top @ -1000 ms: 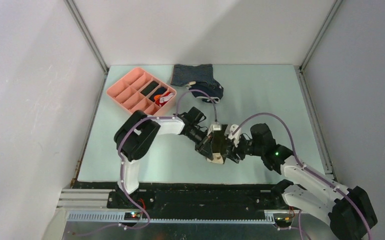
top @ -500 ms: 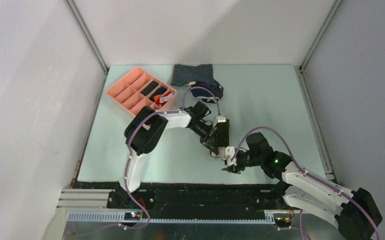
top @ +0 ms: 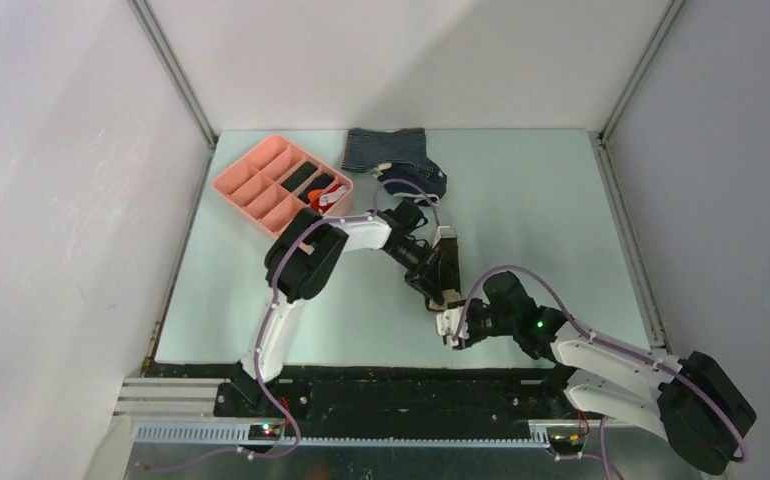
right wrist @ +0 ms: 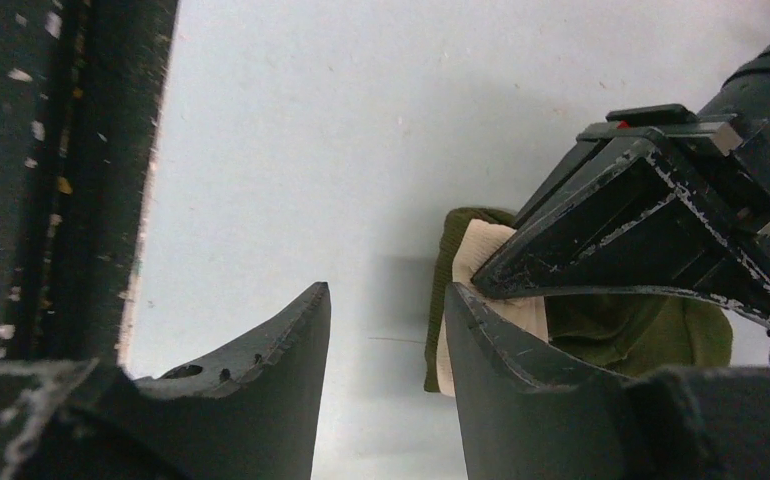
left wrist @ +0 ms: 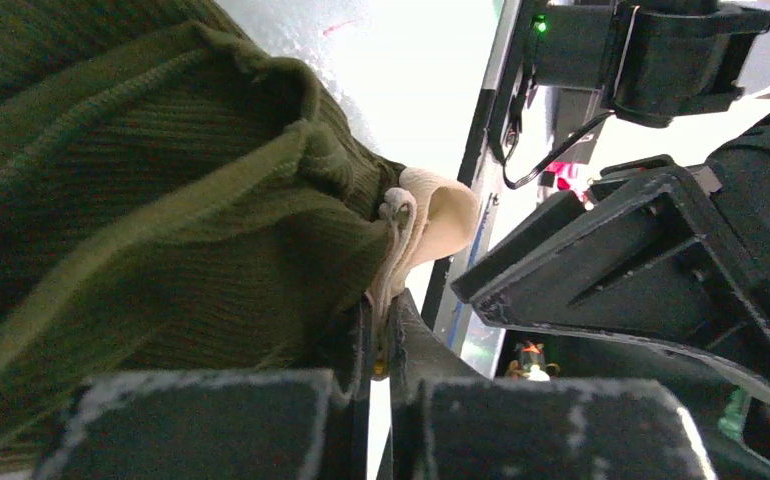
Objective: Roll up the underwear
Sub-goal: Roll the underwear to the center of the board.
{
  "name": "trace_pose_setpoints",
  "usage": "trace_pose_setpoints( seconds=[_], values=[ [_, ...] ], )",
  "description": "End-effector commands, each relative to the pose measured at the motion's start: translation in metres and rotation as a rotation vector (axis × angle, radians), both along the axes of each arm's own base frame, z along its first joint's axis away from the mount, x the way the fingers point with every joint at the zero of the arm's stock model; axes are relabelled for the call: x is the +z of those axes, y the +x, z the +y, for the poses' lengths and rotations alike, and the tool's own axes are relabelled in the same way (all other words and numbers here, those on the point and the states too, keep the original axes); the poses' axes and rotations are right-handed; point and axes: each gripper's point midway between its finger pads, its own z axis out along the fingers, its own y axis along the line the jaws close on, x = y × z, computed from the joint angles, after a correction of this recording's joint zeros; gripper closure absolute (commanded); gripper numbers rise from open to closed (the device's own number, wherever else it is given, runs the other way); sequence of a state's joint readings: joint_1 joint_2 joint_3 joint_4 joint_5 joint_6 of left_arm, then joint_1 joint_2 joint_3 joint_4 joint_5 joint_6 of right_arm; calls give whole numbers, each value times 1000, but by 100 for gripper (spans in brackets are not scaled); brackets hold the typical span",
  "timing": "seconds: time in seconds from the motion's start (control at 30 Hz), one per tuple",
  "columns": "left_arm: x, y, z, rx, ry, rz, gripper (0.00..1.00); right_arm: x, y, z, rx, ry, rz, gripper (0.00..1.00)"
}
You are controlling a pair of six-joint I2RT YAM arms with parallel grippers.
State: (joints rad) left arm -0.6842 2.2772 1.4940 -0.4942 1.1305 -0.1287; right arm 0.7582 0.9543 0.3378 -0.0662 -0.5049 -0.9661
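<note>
The left gripper (left wrist: pixel 381 345) has its jaws clamped tight on a fold of the underwear (left wrist: pixel 141 200), right at its beige label (left wrist: pixel 446 212). The right gripper (right wrist: pixel 386 300) has its jaws partly apart, holding nothing, just beside the cloth's edge. The bundle sits low over the near middle of the worktop (top: pixel 561 220). It looks bunched rather than tidily rolled, so the rolling seems unfinished.
</note>
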Motion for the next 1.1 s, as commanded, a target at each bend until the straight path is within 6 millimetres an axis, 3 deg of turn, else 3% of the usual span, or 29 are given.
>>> trace_pose_setpoints(
  seconds=[0.0,0.27,0.67,0.77,0.83,0.87,0.9,0.93,1.07],
  values=[
    [-15,1,-2,51,58,77,100,2,22,1,-37,0,-134,50],
    [-20,10,-4,136,50,220,100,-12,43,-3,-121,-37,-213,48],
    [-25,13,0,164,54,383,100,-33,55,-8,-136,-97,-283,48],
    [-23,14,-1,163,45,401,100,-36,59,-8,-139,-112,-300,50],
    [-23,14,-1,164,50,419,99,-40,62,-8,-138,-124,-303,58],
    [-22,14,-1,163,51,423,96,-39,63,-8,-141,-126,-301,64],
    [-22,16,0,168,56,426,87,-41,63,-6,-134,-140,-282,69],
    [-22,17,1,174,62,417,83,-43,63,-7,-139,-148,-260,79],
    [-18,28,10,208,89,311,57,-46,60,-4,-103,-187,-181,88]
  ],
)
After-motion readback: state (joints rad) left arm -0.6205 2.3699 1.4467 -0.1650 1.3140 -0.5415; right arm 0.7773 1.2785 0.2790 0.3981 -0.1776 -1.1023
